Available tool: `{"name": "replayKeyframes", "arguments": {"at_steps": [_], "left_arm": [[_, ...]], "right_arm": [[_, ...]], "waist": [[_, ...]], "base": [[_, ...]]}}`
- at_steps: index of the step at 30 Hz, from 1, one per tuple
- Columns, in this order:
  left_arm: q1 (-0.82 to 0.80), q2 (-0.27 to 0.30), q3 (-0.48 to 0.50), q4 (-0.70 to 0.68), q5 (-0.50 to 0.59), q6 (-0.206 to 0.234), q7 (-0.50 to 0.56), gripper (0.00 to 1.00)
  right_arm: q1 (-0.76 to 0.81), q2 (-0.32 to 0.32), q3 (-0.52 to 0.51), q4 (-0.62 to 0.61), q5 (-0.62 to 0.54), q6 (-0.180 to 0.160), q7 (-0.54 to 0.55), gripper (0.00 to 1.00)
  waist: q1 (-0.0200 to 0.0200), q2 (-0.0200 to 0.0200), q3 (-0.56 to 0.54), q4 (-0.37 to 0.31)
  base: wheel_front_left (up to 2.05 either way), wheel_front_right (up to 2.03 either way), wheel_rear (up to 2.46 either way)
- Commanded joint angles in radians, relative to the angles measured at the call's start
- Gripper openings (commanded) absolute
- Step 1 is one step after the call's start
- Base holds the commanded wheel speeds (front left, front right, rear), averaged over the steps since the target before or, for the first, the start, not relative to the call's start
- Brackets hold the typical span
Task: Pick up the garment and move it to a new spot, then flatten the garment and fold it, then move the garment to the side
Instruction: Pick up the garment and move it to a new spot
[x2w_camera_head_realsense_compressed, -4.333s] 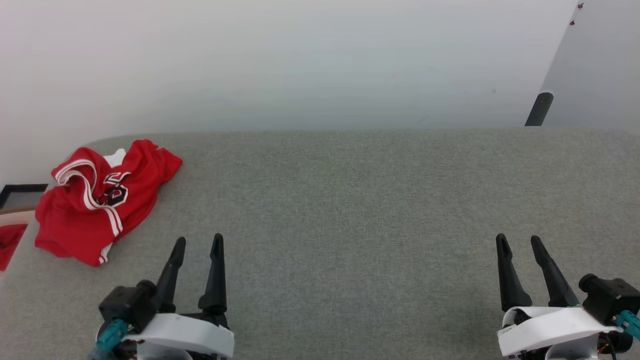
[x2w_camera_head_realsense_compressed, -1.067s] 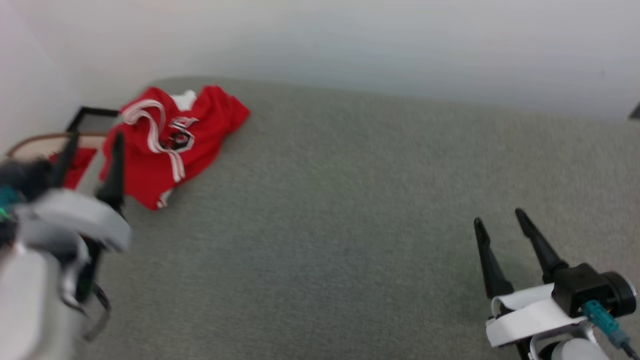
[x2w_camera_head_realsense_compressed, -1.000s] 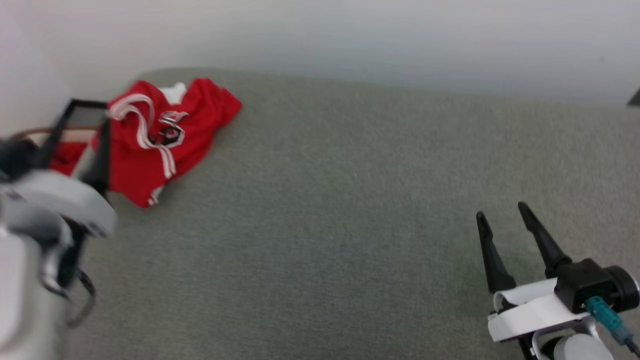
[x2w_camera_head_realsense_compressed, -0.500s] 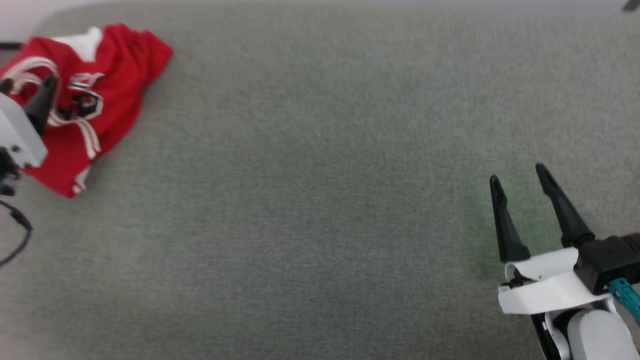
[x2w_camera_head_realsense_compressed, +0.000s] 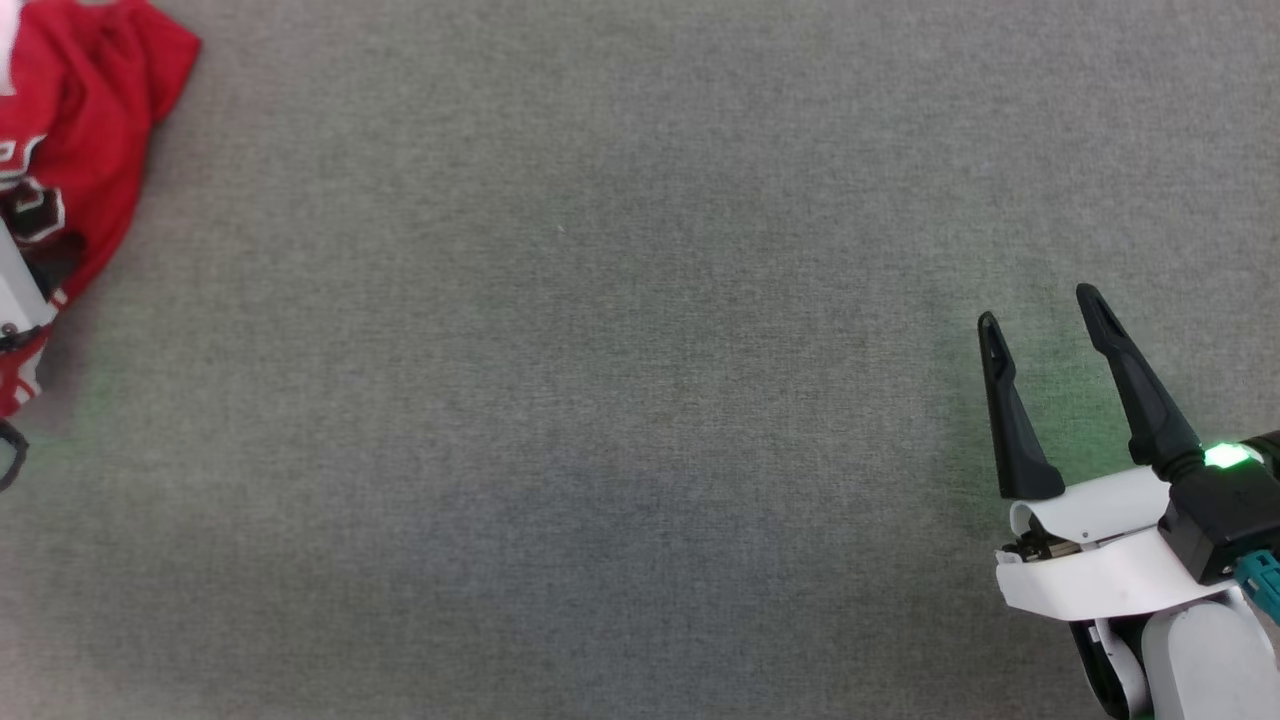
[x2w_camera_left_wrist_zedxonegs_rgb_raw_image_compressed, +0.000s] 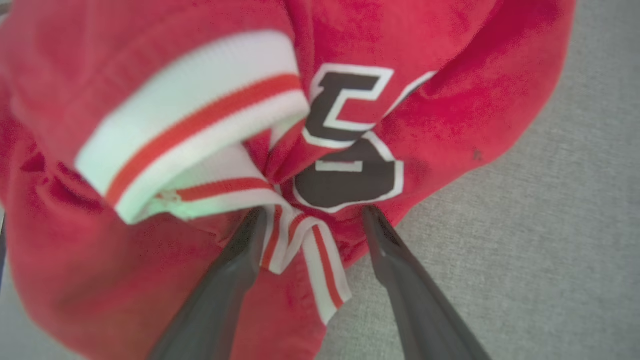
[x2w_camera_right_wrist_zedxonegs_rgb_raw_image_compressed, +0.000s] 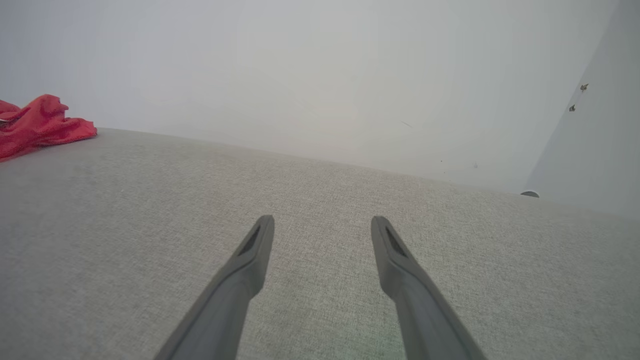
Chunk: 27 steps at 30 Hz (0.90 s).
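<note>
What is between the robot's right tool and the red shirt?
Nothing lies there. Bare grey surface runs from the right tool to the red shirt, seen in the head view.

On my head feed the light falls soft and even across the grey tabletop (x2w_camera_head_realsense_compressed: 620, 300), sharp enough to show the weave. There is a broad faint shadow low in the middle, and a green glow spills from the lit lamp (x2w_camera_head_realsense_compressed: 1225, 457) beside the right fingers (x2w_camera_head_realsense_compressed: 1010, 430). My left wrist feed sits so close that the garment (x2w_camera_left_wrist_zedxonegs_rgb_raw_image_compressed: 450, 110) looks soft and slightly smeared, its white trim tinted green and the left fingers (x2w_camera_left_wrist_zedxonegs_rgb_raw_image_compressed: 225, 290) blurring toward the bottom edge, while the right wrist feed is pale and hazy, the wall (x2w_camera_right_wrist_zedxonegs_rgb_raw_image_compressed: 320, 75) nearly washed out.
</note>
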Motion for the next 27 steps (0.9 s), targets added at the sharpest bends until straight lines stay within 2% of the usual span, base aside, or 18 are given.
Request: {"name": "replayKeyframes", "arguments": {"at_steps": [1,9,10,11,13,14,19,27], "left_arm": [[-0.008,-0.004,-0.001,0.016,-0.005,0.006,0.012,1.00],[-0.009,-0.042,-0.015,0.104,-0.016,0.038,0.050,1.00],[-0.010,-0.047,-0.017,0.110,-0.017,0.041,0.053,0.86],[-0.013,-0.048,-0.017,0.112,-0.015,0.043,0.044,0.51],[-0.032,-0.042,-0.006,0.112,-0.019,0.047,0.013,0.33],[-0.039,-0.041,-0.003,0.113,-0.019,0.049,0.002,0.00],[-0.075,-0.028,0.005,0.099,-0.011,0.041,-0.066,0.00],[-0.124,-0.007,-0.023,0.056,0.021,-0.014,-0.157,0.00]], "right_arm": [[-0.012,-0.005,-0.001,-0.005,-0.007,0.000,-0.005,1.00],[-0.015,-0.005,-0.004,-0.011,-0.011,0.000,-0.005,1.00],[-0.015,-0.004,-0.005,-0.011,-0.013,0.000,-0.005,1.00],[-0.015,-0.002,-0.006,-0.011,-0.015,0.000,-0.005,1.00],[-0.015,0.000,-0.007,-0.010,-0.016,0.000,-0.005,1.00],[-0.014,0.000,-0.009,-0.009,-0.015,0.000,-0.005,1.00],[0.005,0.004,-0.014,0.001,-0.008,0.000,-0.005,1.00],[0.029,0.009,-0.013,0.022,0.003,0.000,-0.005,1.00]], "waist": [[0.0000,-0.0001,0.014,-0.011],[0.0000,-0.0001,0.020,-0.017],[0.0000,-0.0001,0.017,-0.016],[0.0000,-0.0001,0.014,-0.015],[0.0000,-0.0001,0.004,-0.011],[0.0000,-0.0001,-0.002,-0.007],[0.0000,-0.0001,-0.044,0.019],[0.0000,-0.0001,-0.141,0.066]], "base": [[0.00,0.00,0.00],[0.00,0.00,0.00],[0.00,0.00,0.00],[0.00,0.00,0.00],[0.00,0.00,0.00],[0.00,0.00,0.00],[0.00,0.00,0.00],[0.00,0.00,0.00]]}}
